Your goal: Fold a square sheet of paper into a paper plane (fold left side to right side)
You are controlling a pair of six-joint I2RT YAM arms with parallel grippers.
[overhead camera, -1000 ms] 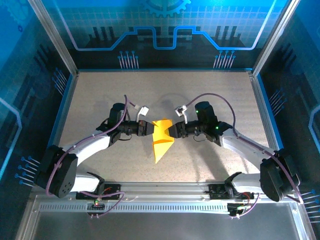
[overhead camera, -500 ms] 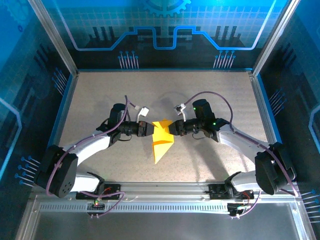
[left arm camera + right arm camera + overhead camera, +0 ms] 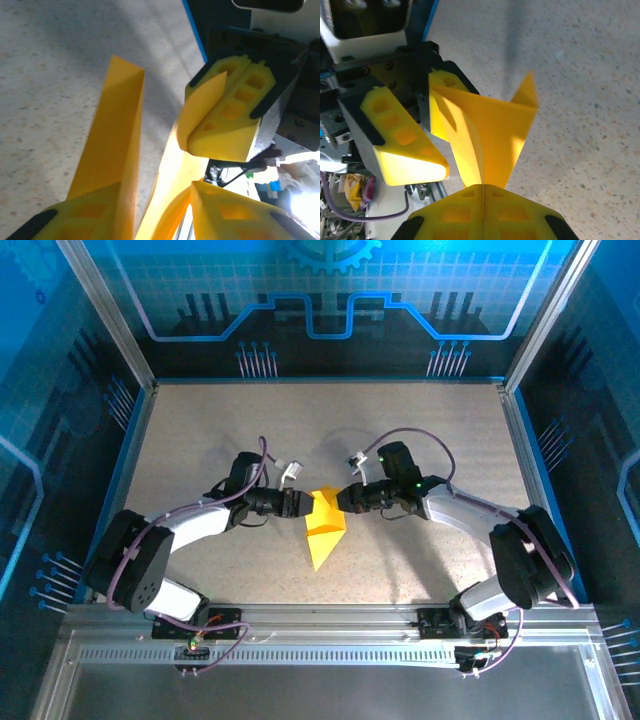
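Paper plane (image 3: 119,130) — in right gripper (image 3: 222,136)

Plain yellow-orange paper (image 3: 323,530) above speckled beige-grey table (image 3: 230,430); bright yellow fingers (image 3: 235,115) edged in black at paper's far end; white arms (image 3: 190,525) with black joints either side of paper; glowing blue wall (image 3: 330,280) beyond paper, pale grid, dark circuit-like lines

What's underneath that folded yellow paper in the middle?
The speckled table; the pointed end of the paper is held in the air above it, and its top edge is pinched by the right fingers. The spot directly beneath is hidden by the paper itself.
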